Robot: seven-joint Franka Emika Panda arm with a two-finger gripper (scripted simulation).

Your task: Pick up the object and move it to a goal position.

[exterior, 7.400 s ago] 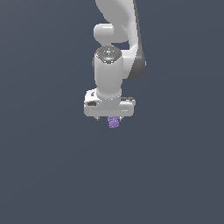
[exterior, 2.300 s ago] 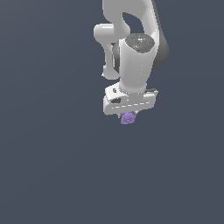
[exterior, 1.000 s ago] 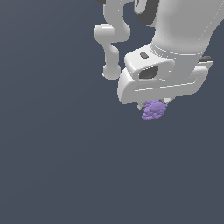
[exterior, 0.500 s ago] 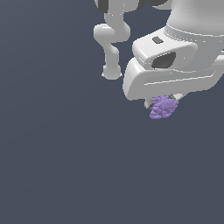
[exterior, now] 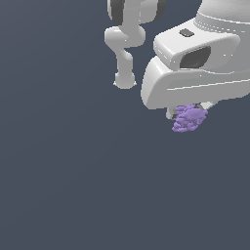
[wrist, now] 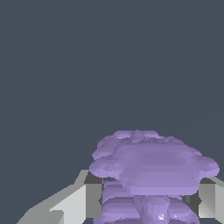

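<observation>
The object (exterior: 189, 118) is a small light-purple knobbly cluster. It hangs just under the big white gripper (exterior: 188, 113), which fills the upper part of the exterior view's right. The gripper is shut on it and holds it high in the air. In the wrist view the object (wrist: 151, 164) sits between the two grey fingers (wrist: 85, 200), which press on its sides. The fingertips are mostly hidden by the hand in the exterior view.
The white arm's links (exterior: 125, 44) rise behind the hand at the top of the exterior view. All around is plain dark grey-blue ground (exterior: 73, 185) with no other object in sight.
The gripper, still holding the object, has come much closer to the exterior camera and shifted to that view's right. It looks far larger now than before.
</observation>
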